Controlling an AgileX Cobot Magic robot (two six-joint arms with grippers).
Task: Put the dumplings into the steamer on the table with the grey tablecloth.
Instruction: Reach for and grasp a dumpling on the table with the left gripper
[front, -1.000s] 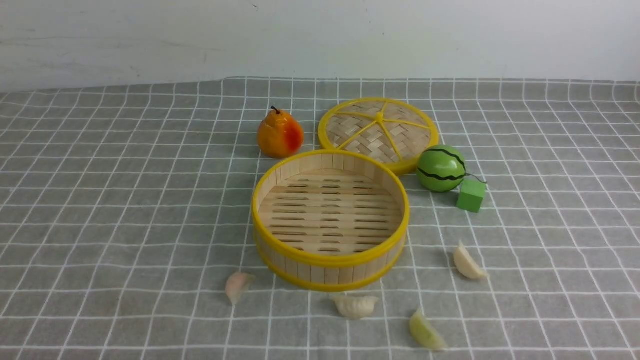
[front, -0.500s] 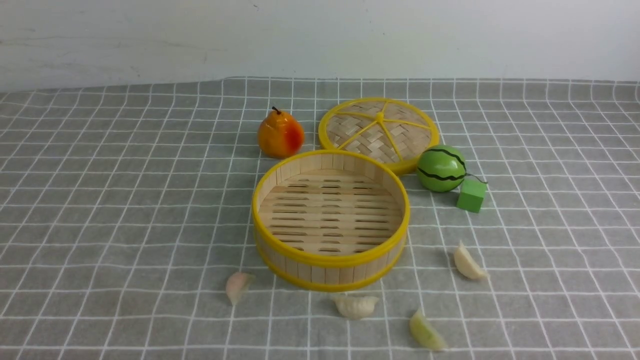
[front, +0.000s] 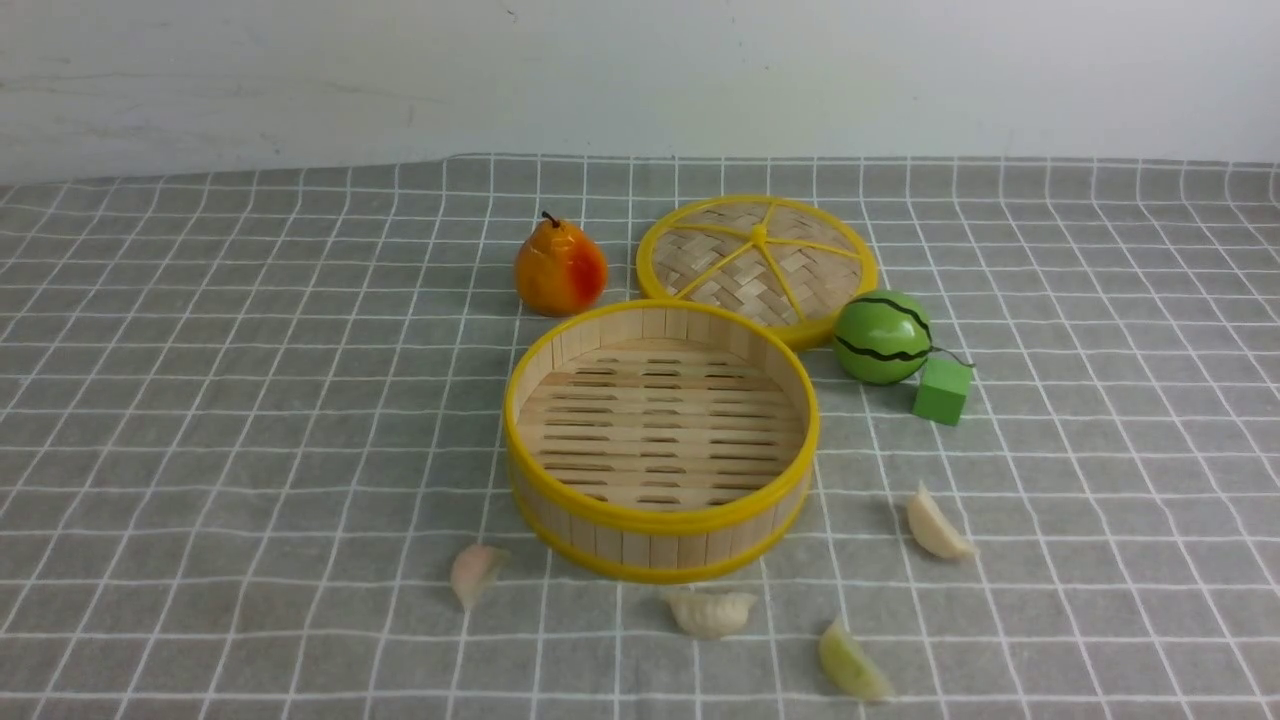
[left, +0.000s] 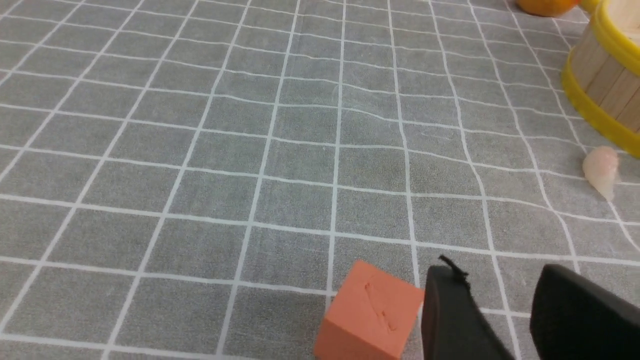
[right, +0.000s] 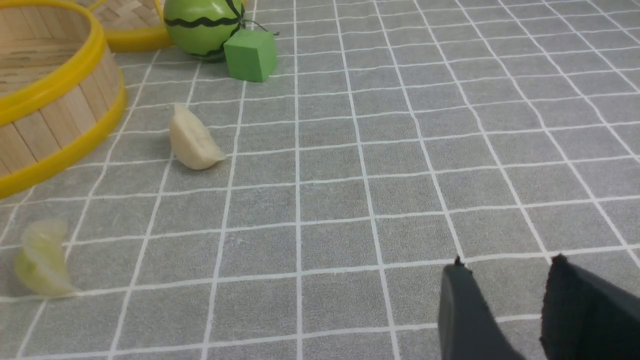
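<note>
The steamer (front: 660, 520) stands empty mid-table on the grey tablecloth (front: 250, 420). Several dumplings lie on the cloth in front of it: a pink one (front: 472, 572), an off-white one (front: 710, 612), a yellow-green one (front: 850, 662) and an off-white one (front: 935, 525). No gripper shows in the front view. My left gripper (left: 500, 272) is open and empty over bare cloth, well short of the pink dumpling (left: 601, 167) and the steamer wall (left: 602, 75). My right gripper (right: 507, 265) is open and empty, apart from the off-white dumpling (right: 192, 140) and the yellow-green one (right: 42, 260).
The woven lid (front: 757, 262) lies behind the steamer, with a pear (front: 560, 270) to its left. A green watermelon ball (front: 883, 337) and a green cube (front: 942, 390) sit right of the steamer. An orange cube (left: 372, 312) sits close beside my left gripper.
</note>
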